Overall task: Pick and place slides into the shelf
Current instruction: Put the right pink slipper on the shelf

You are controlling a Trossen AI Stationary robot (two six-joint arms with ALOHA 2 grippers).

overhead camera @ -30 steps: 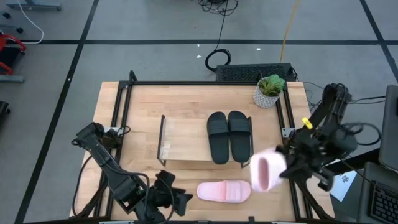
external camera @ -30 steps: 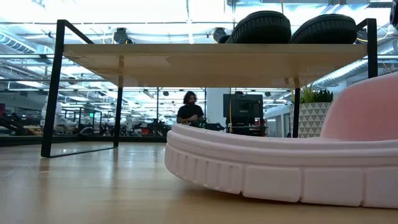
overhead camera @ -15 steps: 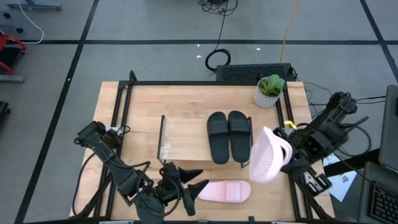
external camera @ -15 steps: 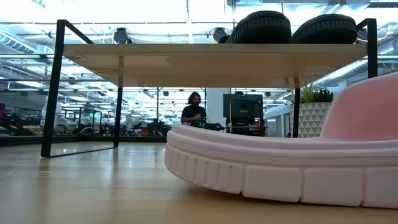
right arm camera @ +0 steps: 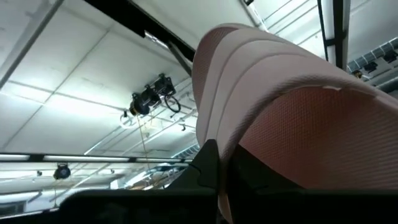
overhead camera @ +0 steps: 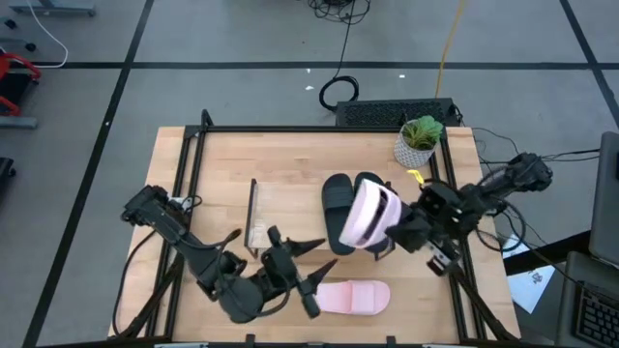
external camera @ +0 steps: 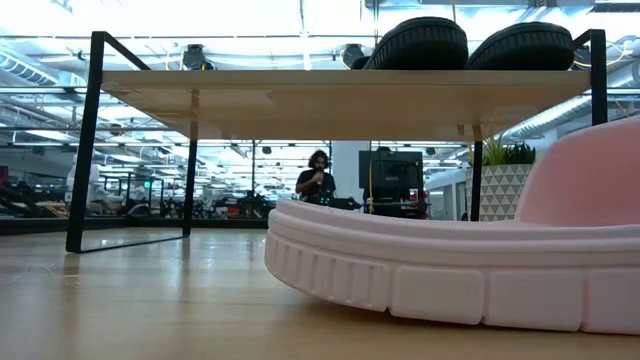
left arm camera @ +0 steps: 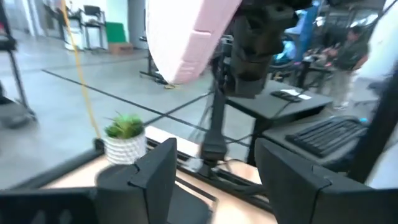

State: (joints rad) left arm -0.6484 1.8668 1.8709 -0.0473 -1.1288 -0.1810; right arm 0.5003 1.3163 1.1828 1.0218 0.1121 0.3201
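One pale pink slide (overhead camera: 368, 215) is in my right gripper (overhead camera: 397, 230), lifted over the right end of the shelf (overhead camera: 285, 217), above the black pair (overhead camera: 338, 208) that rests sole-down on the shelf's wooden top. The other pink slide (overhead camera: 350, 297) lies sole-down on the table near its near edge and fills the low view (external camera: 450, 270). My left gripper (overhead camera: 311, 266) is open and hovers just left of that slide, near the shelf's front edge. In the left wrist view its open fingers (left arm camera: 155, 174) point at the lifted slide (left arm camera: 186, 37). My right gripper is shut on the pale pink slide at its strap (right arm camera: 280, 106), tilted steeply upward, coming from the table's right side. The fingers (right arm camera: 211, 168) hide the exact place of contact. The slide is lifted clear and tipped onto its side above the black pair.
A potted plant (overhead camera: 418, 140) stands at the table's far right corner, just beyond the shelf. A keyboard (overhead camera: 392, 111) lies past the far edge. Black frame rails run along the table's sides. A person (external camera: 318, 178) stands far off in the room.
My right gripper has swung from the table's right edge toward the left, carrying the pink slide over the shelf's right end and turning it. My left gripper has moved from the near edge toward the far side and right, up beside the pink slide on the table.
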